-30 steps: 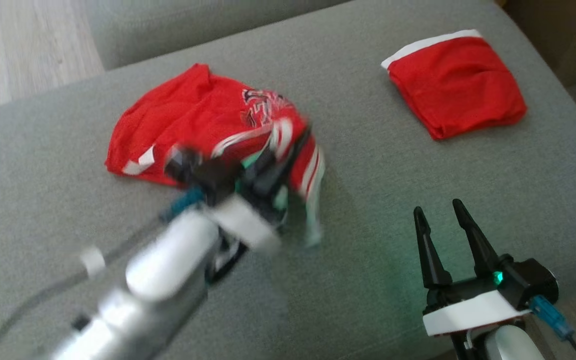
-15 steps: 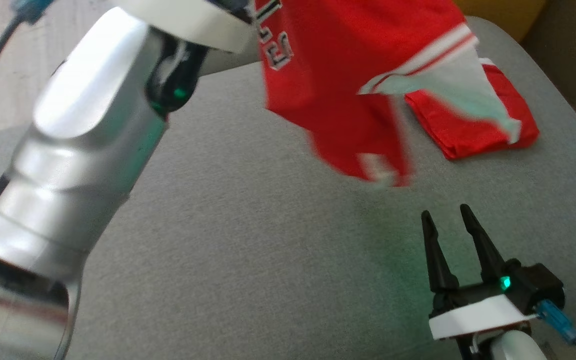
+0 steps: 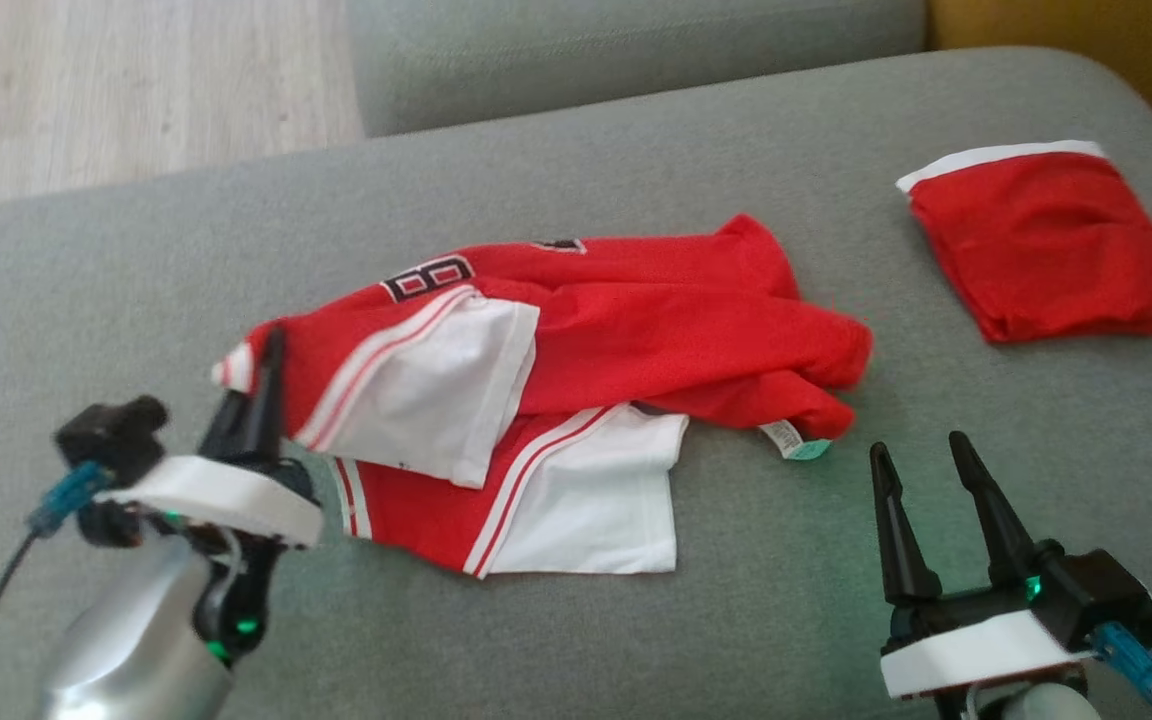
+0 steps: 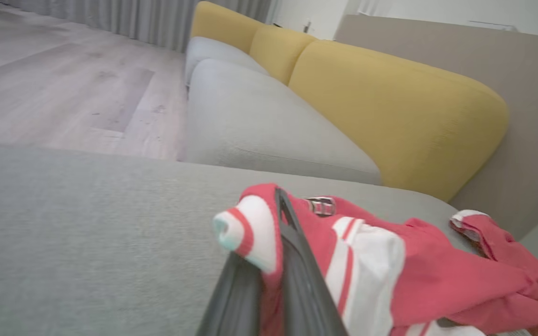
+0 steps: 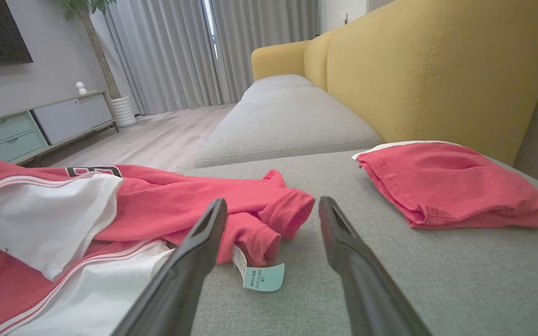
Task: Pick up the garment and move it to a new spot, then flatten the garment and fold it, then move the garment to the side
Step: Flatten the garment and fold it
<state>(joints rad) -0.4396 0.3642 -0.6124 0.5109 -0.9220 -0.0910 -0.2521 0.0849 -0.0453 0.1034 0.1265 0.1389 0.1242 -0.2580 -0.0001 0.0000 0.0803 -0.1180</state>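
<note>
Red garment (image 3: 636,320) corner pinched by left tool (image 3: 271,350), clearest from its wrist view; right tool (image 3: 918,445) spread.

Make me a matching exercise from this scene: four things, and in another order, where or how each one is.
Things:
1. left hand
2. right hand
3. jersey
4. folded cloth

States:
A. open, empty
B. lies neatly at the far right
C. shut on the jersey's edge
D. crumpled in the middle

Pairs: 1-C, 2-A, 3-D, 4-B
</note>
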